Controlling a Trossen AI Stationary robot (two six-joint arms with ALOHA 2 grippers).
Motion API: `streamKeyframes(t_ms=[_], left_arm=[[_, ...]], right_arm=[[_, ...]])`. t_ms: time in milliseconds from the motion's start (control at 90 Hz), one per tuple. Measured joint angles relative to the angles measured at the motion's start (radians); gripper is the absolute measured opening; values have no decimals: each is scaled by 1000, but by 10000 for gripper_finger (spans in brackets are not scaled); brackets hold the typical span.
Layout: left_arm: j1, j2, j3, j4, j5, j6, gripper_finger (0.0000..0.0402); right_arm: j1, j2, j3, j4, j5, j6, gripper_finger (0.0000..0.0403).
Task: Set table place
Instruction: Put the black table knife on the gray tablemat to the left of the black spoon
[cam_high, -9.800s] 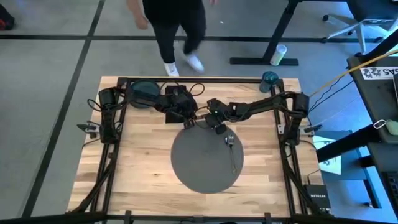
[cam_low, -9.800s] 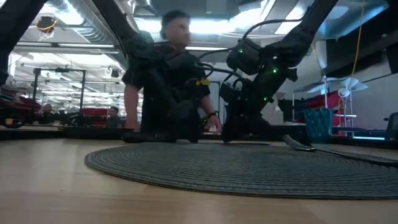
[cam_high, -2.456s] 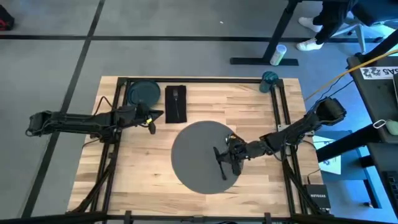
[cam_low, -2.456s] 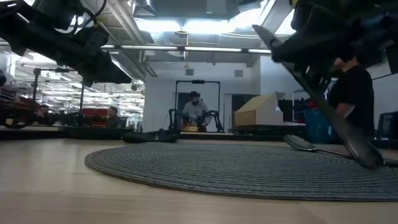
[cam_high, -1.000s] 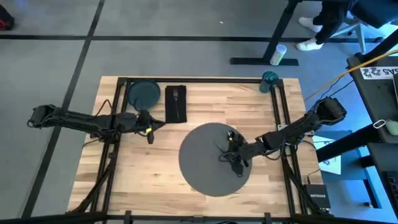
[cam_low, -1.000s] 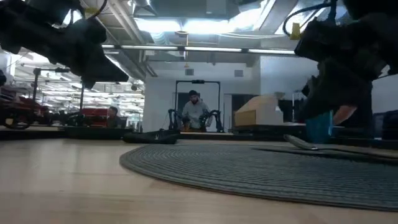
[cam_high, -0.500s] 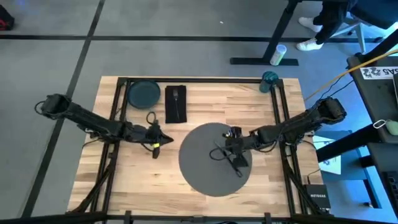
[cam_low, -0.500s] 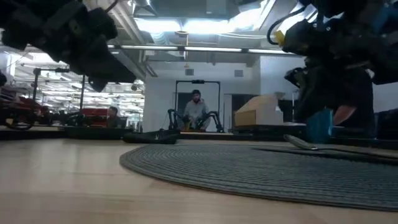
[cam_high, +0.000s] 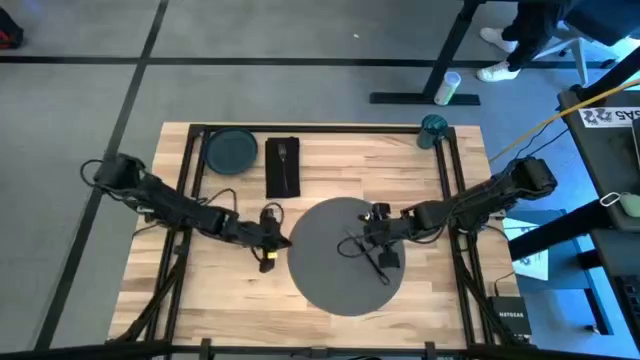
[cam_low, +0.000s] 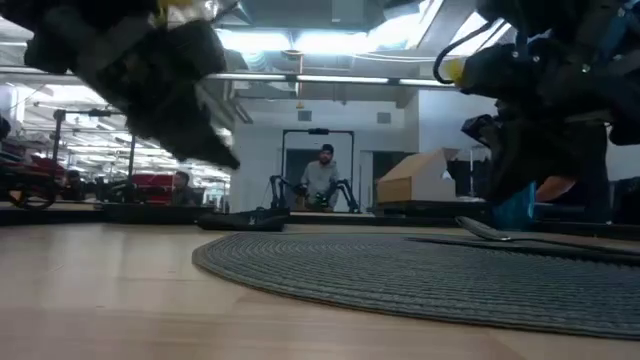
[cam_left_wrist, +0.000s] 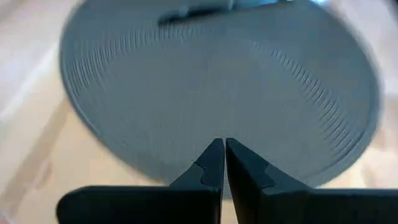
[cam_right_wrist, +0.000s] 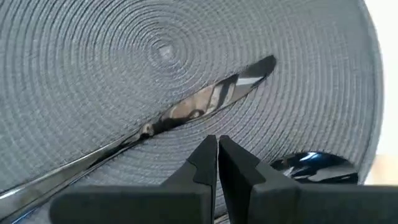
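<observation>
The placemat lies right of centre on the table, knife and spoon on it. Left gripper, closed and empty, sits at its left edge; right gripper, closed and empty, hovers over the cutlery. The layout seems under adjustment; the plate probably comes next.

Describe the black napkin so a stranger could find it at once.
Start at the wooden table seen from above and go to its far edge, left of the middle. The napkin lies there, just right of the round plate, with a fork resting on it. It is the only black rectangle; the plate and the large placemat are round.
</observation>
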Motion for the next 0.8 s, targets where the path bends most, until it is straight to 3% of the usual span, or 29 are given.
streamKeyframes(t_ms=[311, 800], left_arm=[[16, 197, 58, 7, 1, -19, 0], [179, 212, 59, -102, -120, 73, 0]], right_arm=[[0, 0, 0, 27, -17, -1, 0], [-39, 40, 2, 150, 55, -106, 0]])
